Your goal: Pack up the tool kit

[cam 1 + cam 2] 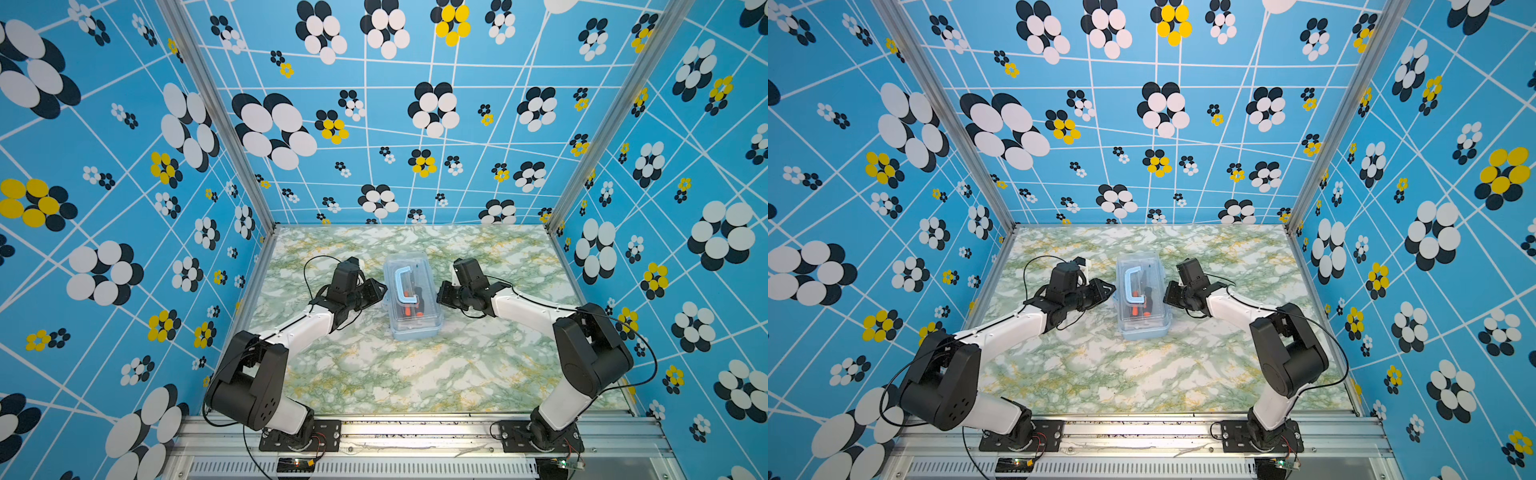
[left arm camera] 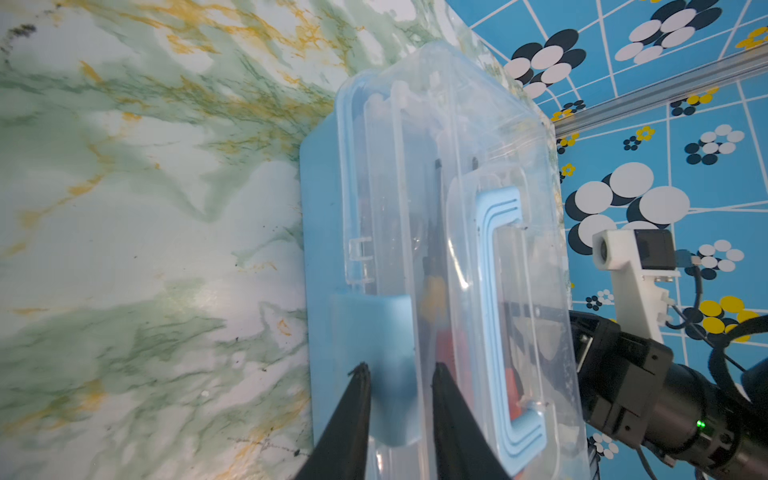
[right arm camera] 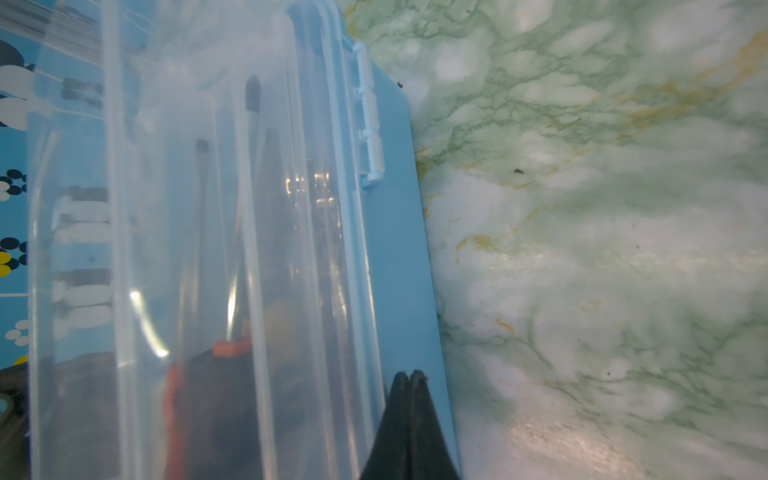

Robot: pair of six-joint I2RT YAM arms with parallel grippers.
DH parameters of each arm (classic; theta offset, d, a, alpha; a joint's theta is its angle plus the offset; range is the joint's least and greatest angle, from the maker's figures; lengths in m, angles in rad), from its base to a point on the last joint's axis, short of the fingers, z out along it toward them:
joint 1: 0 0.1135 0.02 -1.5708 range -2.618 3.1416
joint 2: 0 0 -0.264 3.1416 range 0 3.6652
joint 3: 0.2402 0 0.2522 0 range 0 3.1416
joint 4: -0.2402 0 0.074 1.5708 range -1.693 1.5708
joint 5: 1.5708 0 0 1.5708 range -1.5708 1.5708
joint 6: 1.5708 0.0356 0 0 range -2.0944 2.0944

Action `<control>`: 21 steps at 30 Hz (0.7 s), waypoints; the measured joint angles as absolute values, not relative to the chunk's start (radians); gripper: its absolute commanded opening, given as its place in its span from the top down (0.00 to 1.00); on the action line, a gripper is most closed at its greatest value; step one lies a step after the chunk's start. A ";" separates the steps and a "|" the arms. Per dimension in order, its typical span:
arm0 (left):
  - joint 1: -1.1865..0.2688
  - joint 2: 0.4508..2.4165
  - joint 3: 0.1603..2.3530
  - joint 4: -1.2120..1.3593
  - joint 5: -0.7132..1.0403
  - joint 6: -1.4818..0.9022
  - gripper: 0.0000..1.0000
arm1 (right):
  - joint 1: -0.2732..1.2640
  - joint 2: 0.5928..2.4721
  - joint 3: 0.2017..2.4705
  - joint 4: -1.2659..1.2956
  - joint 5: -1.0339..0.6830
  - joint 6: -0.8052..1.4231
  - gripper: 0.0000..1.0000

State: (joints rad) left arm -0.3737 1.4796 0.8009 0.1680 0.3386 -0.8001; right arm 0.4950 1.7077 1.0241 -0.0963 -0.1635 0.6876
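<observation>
The tool kit [image 1: 415,326] [image 1: 1144,326] is a light-blue box with its clear lid down, lying in the middle of the marble table in both top views. A blue handle [image 1: 404,286] [image 2: 494,249] lies flat on the lid. Orange-black screwdrivers [image 1: 409,311] [image 3: 195,374] show through the plastic. My left gripper [image 1: 380,291] [image 2: 400,368] is at the box's left side. Its jaws are a little open, one on each side of the blue latch [image 2: 374,328]. My right gripper [image 1: 439,297] [image 3: 411,374] is shut, with its tips at the box's right wall near the hinge [image 3: 370,124].
The marble table [image 1: 415,374] is walled in by blue flowered panels on three sides. An aluminium rail [image 1: 415,432] with both arm bases runs along the front edge. In the left wrist view the right arm [image 2: 623,374] stands just beyond the box.
</observation>
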 measured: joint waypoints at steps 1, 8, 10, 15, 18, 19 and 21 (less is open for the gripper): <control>-0.374 1.478 0.801 0.174 0.343 -0.801 0.72 | 0.495 1.708 1.024 -0.096 -0.163 0.688 0.99; -0.374 1.483 0.801 0.208 0.364 -0.817 0.75 | 0.495 1.708 1.024 -0.096 -0.163 0.688 0.99; -0.374 1.488 0.800 0.220 0.369 -0.823 0.76 | 0.495 1.708 1.024 -0.096 -0.163 0.688 0.99; -0.374 1.499 0.790 0.243 0.374 -0.830 0.76 | 0.495 1.708 1.024 -0.096 -0.163 0.688 0.99; -0.374 1.498 0.778 0.263 0.374 -0.830 0.76 | 0.495 1.708 1.024 -0.096 -0.164 0.688 0.99; -0.374 1.498 0.775 0.269 0.374 -0.831 0.76 | 0.495 1.708 1.024 -0.096 -0.164 0.688 0.99; -0.373 1.498 0.766 0.282 0.370 -0.831 0.76 | 0.495 1.709 1.024 -0.096 -0.165 0.688 0.99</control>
State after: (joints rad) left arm -0.3733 1.4982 0.7662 0.2817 0.3702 -0.8310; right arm 0.4950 1.7088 1.0241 -0.0963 -0.1650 0.6876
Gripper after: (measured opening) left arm 0.237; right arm 0.044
